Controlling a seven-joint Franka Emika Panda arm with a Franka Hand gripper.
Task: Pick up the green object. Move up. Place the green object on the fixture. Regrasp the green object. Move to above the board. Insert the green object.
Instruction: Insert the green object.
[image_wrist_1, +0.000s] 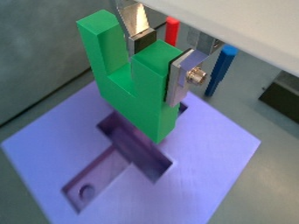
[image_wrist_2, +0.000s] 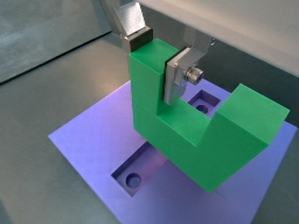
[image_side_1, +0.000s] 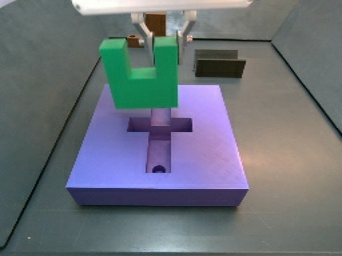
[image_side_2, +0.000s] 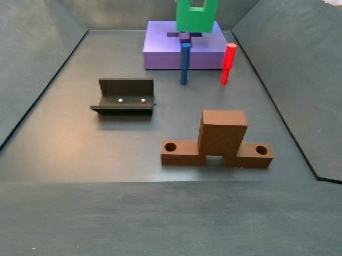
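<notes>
- The board (image_side_1: 201, 150), a lavender slab with a cross-shaped recess (image_side_1: 158, 128), lies on the dark surface (image_side_2: 80, 130); every place below is given relative to it.
- The brown wooden stand (image_side_2: 221, 140) sits well apart from the board.
- The green object (image_side_1: 139, 75), a U-shaped piece with prongs pointing up, hangs directly above the board's recess; whether its base touches the board cannot be told.
- The fixture (image_side_2: 124, 97) stands well apart from the board, empty.
- A red peg (image_side_2: 229, 62) and a blue peg (image_side_2: 185, 66) stand upright just beside the board.
- The tool (image_wrist_1: 162, 59) is above the board, its silver fingers (image_wrist_1: 186, 77) clamped on one prong of the green object.
</notes>
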